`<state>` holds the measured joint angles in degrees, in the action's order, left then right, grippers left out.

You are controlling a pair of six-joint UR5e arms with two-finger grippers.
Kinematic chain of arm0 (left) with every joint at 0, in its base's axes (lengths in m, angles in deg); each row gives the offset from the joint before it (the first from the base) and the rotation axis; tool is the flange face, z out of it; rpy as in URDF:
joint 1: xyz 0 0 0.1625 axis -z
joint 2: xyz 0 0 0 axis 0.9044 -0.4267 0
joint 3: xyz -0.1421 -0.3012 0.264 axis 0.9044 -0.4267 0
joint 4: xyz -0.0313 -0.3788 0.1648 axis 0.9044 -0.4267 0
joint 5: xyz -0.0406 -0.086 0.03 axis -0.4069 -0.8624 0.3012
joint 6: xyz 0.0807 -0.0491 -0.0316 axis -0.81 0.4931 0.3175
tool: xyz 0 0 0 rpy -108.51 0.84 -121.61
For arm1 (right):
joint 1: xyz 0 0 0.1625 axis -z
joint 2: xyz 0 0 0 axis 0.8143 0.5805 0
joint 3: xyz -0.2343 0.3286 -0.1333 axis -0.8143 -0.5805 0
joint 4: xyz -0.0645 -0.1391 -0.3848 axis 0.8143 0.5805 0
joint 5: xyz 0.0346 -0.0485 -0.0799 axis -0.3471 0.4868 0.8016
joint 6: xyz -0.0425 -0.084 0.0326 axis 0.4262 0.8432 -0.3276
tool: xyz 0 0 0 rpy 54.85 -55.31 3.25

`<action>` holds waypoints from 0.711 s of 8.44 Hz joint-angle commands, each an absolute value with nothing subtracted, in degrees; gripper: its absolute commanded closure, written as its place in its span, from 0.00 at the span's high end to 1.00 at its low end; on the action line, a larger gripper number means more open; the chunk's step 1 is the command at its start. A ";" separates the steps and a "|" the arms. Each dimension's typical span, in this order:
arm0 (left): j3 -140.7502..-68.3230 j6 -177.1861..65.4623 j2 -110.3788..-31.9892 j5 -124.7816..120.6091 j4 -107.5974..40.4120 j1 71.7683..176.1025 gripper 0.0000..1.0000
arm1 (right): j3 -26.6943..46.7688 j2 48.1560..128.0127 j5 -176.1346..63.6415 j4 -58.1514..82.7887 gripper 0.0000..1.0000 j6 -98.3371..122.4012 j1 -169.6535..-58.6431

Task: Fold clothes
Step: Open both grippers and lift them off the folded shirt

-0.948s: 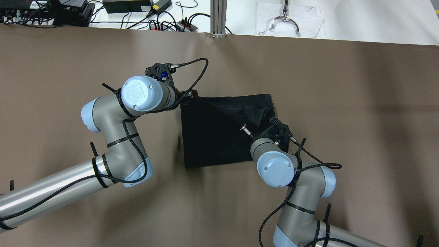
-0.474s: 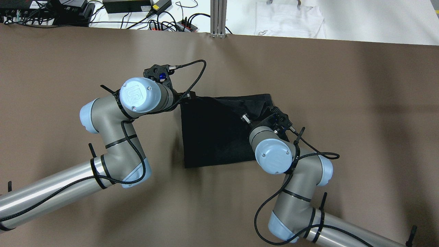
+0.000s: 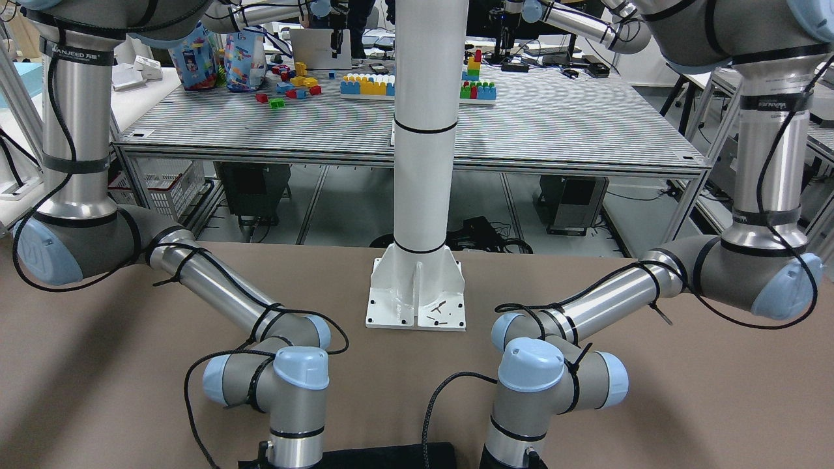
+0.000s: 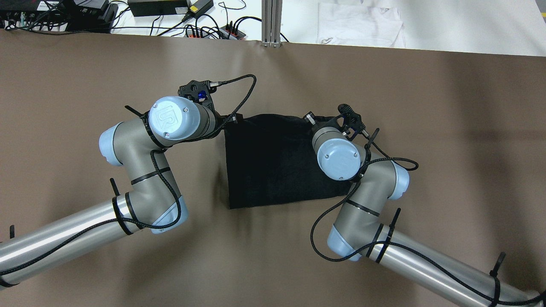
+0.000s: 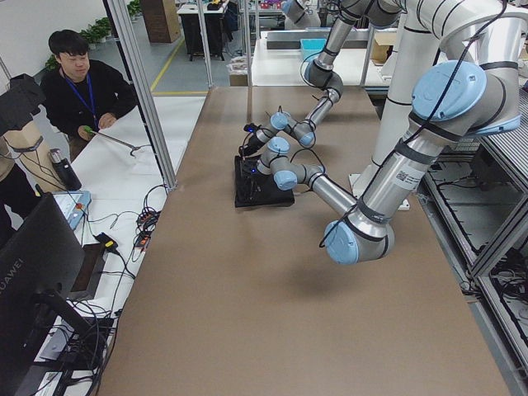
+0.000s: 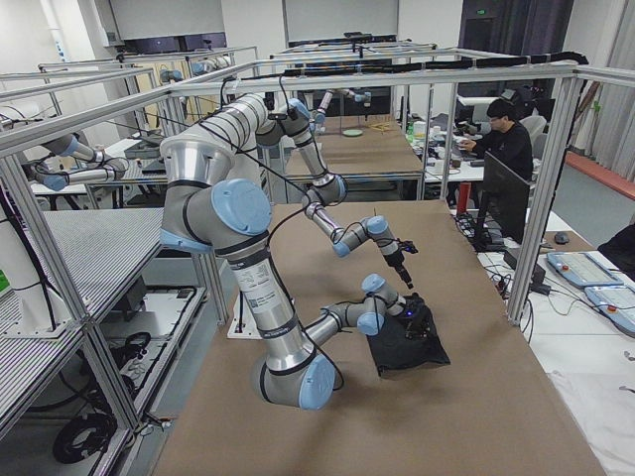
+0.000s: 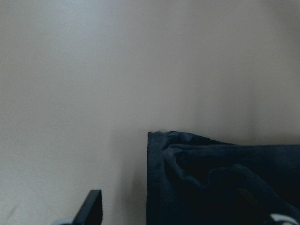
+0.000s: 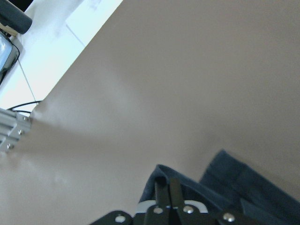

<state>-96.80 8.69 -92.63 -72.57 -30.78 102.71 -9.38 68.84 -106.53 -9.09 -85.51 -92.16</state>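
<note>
The clothes (image 4: 268, 166) are lying as a dark rectangle mid-table (image 4: 426, 170), between the two arms. The right gripper (image 8: 166, 187) is pinching a fold of fabric at the far right corner, jaws clenched on it. The left gripper (image 4: 233, 119) is sitting at the far left corner with its jaws spread, one finger (image 7: 93, 206) showing over bare table beside the hem, gripping nothing. That is where trouble is likely waiting: with the left corner unpinned, any sideways pull from the right arm is risking dragging the whole piece or skewing the fold. The far edge is bunching into ridges, so letting go here would probably be leaving a lumpy crease. The thin pinch could also be slipping free early.
</note>
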 commanded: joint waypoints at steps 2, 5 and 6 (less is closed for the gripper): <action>-97.06 9.04 -92.46 -72.49 -30.87 102.62 1.00 | -16.95 65.73 -108.90 -12.75 0.95 -72.07 -98.02; -98.29 8.86 -92.55 -72.57 -30.78 102.88 1.00 | -8.10 68.96 -114.05 -11.70 0.95 -55.61 -98.02; -98.73 8.43 -92.02 -72.75 -30.69 103.23 1.00 | -6.16 71.77 -117.30 -8.91 0.95 -48.10 -98.02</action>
